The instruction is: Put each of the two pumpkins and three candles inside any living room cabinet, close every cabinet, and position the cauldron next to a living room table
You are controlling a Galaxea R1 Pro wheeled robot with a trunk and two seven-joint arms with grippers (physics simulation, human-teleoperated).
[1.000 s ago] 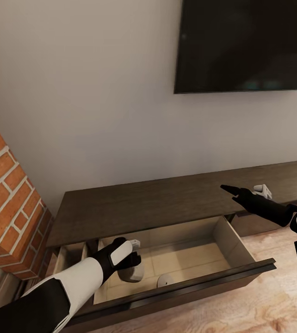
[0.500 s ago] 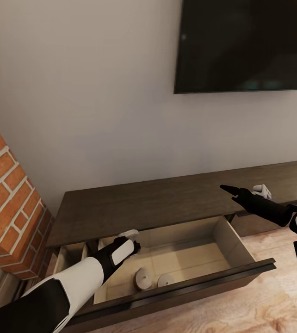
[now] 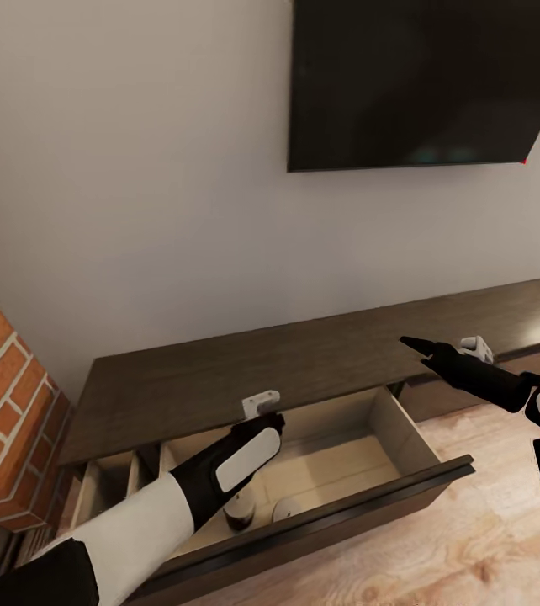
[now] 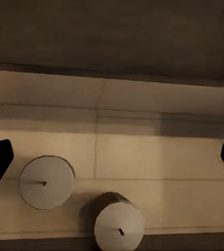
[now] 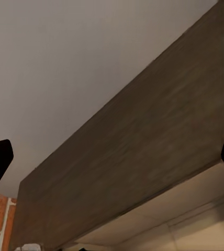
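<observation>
While your left pincer [image 3: 257, 406] hangs wide open and empty over the pulled-out drawer [image 3: 320, 523] of the cabinet [image 3: 304, 362], two candles [image 4: 46, 182] stand upright inside, just apart. They look rigid, light, waxy-slick, so grip round the sides, mid-height. Right pincer [image 3: 442, 349] also open, empty.

Two stubby beige candles [image 4: 46, 182] [image 4: 119, 228] stand upright just beside each other on the tan floor of the cabinet's [image 3: 219, 370] pulled-out drawer [image 3: 337, 513], near its dark front panel.
</observation>
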